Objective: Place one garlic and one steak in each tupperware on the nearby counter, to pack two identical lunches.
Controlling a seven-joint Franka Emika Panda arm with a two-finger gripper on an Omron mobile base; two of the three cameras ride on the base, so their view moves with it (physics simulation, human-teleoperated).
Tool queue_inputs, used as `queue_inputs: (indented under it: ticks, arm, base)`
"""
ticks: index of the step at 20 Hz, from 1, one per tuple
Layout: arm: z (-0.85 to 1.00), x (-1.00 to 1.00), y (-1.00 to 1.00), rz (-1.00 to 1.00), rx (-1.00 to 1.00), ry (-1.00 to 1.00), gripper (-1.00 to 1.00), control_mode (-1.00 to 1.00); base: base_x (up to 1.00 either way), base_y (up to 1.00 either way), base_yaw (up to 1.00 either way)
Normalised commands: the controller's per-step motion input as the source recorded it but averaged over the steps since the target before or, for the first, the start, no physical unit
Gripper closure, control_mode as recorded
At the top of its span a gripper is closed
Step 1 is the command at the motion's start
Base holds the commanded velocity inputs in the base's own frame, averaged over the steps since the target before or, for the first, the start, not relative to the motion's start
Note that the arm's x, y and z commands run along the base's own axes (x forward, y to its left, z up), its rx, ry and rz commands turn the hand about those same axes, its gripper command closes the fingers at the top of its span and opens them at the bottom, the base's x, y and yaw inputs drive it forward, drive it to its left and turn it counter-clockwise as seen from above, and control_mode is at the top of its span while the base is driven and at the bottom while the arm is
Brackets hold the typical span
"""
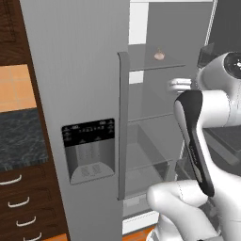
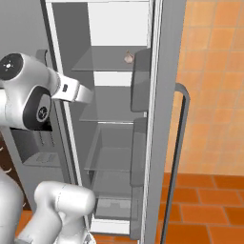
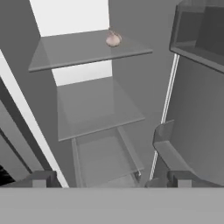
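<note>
While the hand (image 3: pixel 111 178) hangs wide open and empty in front of the open fridge (image 1: pixel 84 70), one garlic (image 3: pixel 113 40) sits on the top shelf (image 3: pixel 74 50).

The white arm (image 1: pixel 207 141) rises from a bulky pale base link, bends at a dark-banded elbow, and reaches forward toward the open fridge (image 2: pixel 114 119). Its rounded upper joint, with a dark circular cap, sits level with the fridge's top shelf, and the forearm extends from there toward the fridge opening. In the hand view, the gripper (image 3: pixel 111 178) points into the fridge interior, its two small dark fingertips (image 3: pixel 41 178) spread wide apart at the bottom with nothing between them.
</note>
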Motion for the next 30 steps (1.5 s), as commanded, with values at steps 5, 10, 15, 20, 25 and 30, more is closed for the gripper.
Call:
queue_inputs:
  ticks: [5,10,15,20,25,30]
  arm:
    - [0.18,0.31,-0.05,-0.04,0.0,0.0,-1.0,-1.0]
    - [0.17,0.51,-0.2,-0.05,0.03,0.0,-1.0,-1.0]
    - [0.13,0.53,-0.02,-0.03,0.0,0.0,-1.0,-1.0]
    - [0.01,0.59,-0.2,0.0,0.01,0.0,-1.0,-1.0]
    - [0.0,0.58,-0.18,0.0,0.03,0.0,-1.0,-1.0]
    - [0.0,0.59,-0.04,0.0,0.01,0.05,-1.0,-1.0]
  base:
    - [0.0,0.0,0.0]
    - [0.0,0.0,0.0]
    - [0.0,0.0,0.0]
    - [0.0,0.0,0.0]
    - [0.0,0.0,0.0]
    - [0.0,0.0,0.0]
